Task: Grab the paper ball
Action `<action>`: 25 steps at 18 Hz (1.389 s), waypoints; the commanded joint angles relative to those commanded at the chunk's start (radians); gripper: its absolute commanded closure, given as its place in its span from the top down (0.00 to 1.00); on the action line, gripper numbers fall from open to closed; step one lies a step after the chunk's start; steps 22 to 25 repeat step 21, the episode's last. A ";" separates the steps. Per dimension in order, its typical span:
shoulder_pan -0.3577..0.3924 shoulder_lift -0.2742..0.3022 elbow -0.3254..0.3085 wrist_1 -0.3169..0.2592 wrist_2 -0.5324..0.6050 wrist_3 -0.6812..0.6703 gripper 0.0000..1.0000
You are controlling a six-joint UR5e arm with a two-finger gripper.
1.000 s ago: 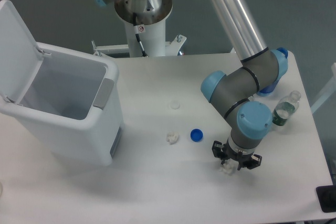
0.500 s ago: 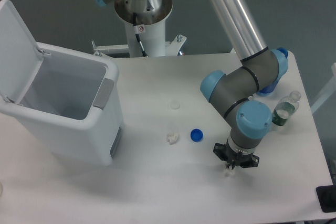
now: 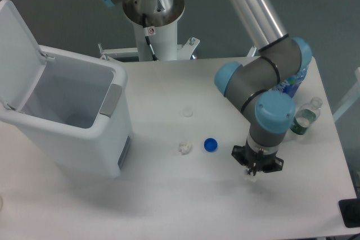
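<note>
No readable text or labels

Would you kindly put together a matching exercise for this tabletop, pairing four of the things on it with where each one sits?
Things:
1. paper ball
2. blue bottle cap
3. bin
4. flat white disc

Places:
A. on the left of the table, lid up
B. between the tips of the gripper, right of the middle
C. beside the cream wad, on its right
D. alone on the tabletop, farther back than the cap

Pairs: 1-B, 2-C, 3-A, 4-D
</note>
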 joint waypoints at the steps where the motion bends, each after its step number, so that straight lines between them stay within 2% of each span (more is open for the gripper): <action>1: 0.000 0.009 0.000 -0.006 0.005 0.024 0.00; 4: 0.012 0.058 0.002 -0.035 0.015 0.101 0.00; 8: 0.028 0.132 0.021 -0.135 0.028 0.135 0.00; 9: 0.034 0.150 0.028 -0.167 0.026 0.172 0.00; 12: 0.052 0.193 0.077 -0.325 0.029 0.216 0.00; 13: 0.052 0.196 0.084 -0.347 0.029 0.221 0.00; 17: 0.054 0.218 0.086 -0.385 0.028 0.229 0.01; 25: 0.054 0.232 0.086 -0.397 0.029 0.230 0.01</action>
